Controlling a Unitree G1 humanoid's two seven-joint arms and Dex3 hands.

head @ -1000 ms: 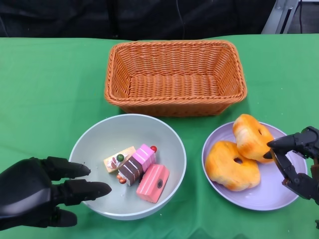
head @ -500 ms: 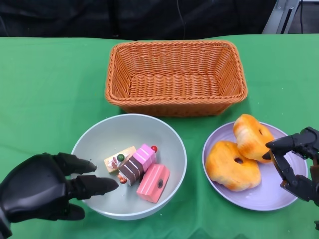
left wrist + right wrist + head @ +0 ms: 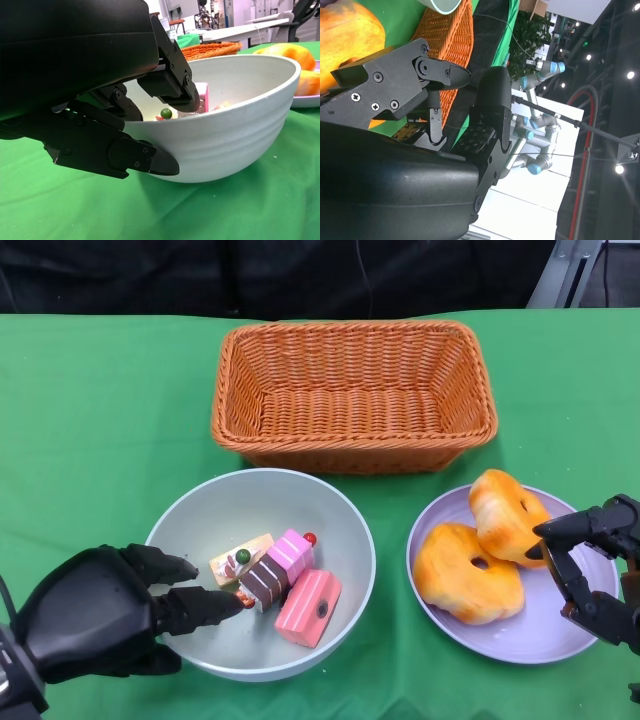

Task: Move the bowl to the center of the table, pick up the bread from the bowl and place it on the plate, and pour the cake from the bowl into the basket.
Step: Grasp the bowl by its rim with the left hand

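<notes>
The grey bowl (image 3: 250, 502) stands at the front left of centre, holding several toy cake pieces (image 3: 306, 606). My left hand (image 3: 105, 618) reaches over its near-left rim: two fingers lie inside, the thumb sits under the outer wall. In the left wrist view the fingers (image 3: 172, 82) straddle the bowl (image 3: 235, 130) without clearly clamping it. Two golden breads (image 3: 467, 575) lie on the lilac plate (image 3: 530, 628) at the right. My right hand (image 3: 592, 575) hovers over the plate's right edge, fingers nearly shut and holding nothing. The wicker basket (image 3: 352, 390) stands behind the bowl.
Green cloth covers the table (image 3: 100, 420). The basket's front wall is a short gap from the bowl's far rim. Bowl and plate stand side by side with a narrow strip of cloth between. The right wrist view shows a bread (image 3: 350, 35) and the basket (image 3: 447, 55).
My left hand has moved slightly right and down, its fingers still reaching over the bowl's rim and into the bowl. My right hand, the plate and the breads have stayed put.
</notes>
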